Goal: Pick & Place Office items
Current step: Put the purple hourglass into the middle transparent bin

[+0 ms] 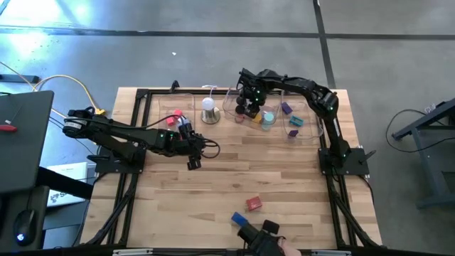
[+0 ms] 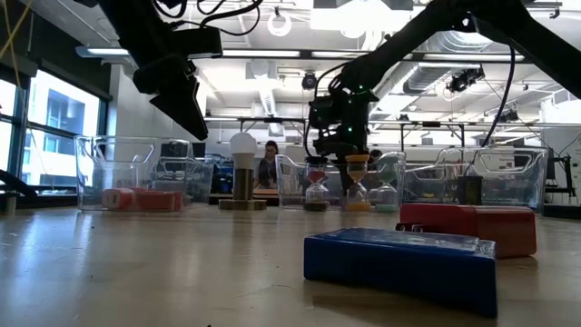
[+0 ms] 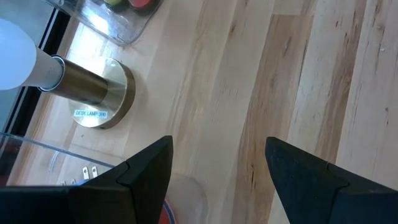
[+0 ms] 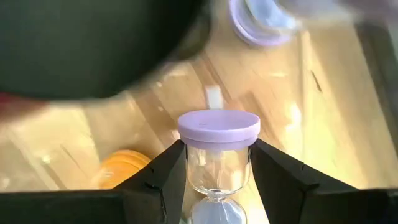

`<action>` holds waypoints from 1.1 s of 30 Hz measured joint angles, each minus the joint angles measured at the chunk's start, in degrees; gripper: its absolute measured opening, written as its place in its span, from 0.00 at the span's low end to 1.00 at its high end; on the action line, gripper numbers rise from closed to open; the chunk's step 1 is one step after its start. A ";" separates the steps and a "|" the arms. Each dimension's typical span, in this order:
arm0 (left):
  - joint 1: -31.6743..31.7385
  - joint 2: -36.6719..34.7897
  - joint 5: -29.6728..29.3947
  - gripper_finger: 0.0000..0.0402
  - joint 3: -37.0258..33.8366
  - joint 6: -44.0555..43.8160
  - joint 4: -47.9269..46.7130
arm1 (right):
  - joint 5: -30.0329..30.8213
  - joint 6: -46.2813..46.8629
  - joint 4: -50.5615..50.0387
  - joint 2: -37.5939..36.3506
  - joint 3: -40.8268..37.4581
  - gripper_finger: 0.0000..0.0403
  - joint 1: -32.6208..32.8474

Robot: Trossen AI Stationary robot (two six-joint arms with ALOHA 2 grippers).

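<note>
Lilac-capped hourglass (image 4: 217, 162), blue block (image 2: 399, 266), red block (image 2: 467, 227).

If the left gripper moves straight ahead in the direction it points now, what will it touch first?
Probably the bare wooden table. The open left gripper points down at it, and nothing lies between the fingers. The lamp stands off to one side, though depth is hard to judge.

Left gripper (image 3: 217, 168) fingers apart; right gripper (image 4: 217, 168) fingers clamped.
</note>
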 joint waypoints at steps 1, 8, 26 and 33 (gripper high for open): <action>0.01 0.00 0.00 0.61 0.00 0.00 0.01 | 0.63 -0.03 -0.47 0.00 0.00 0.39 -0.04; 0.00 0.00 0.00 0.61 0.00 -0.30 0.02 | 1.62 -0.30 -0.96 0.00 0.00 0.39 -0.12; 0.00 0.00 0.00 0.61 -0.02 -0.46 0.04 | -0.27 -9.22 3.85 -0.04 0.00 0.31 1.09; 0.02 -0.02 0.00 0.61 0.00 -0.44 0.04 | -3.59 -11.55 8.16 -0.04 0.00 0.30 2.15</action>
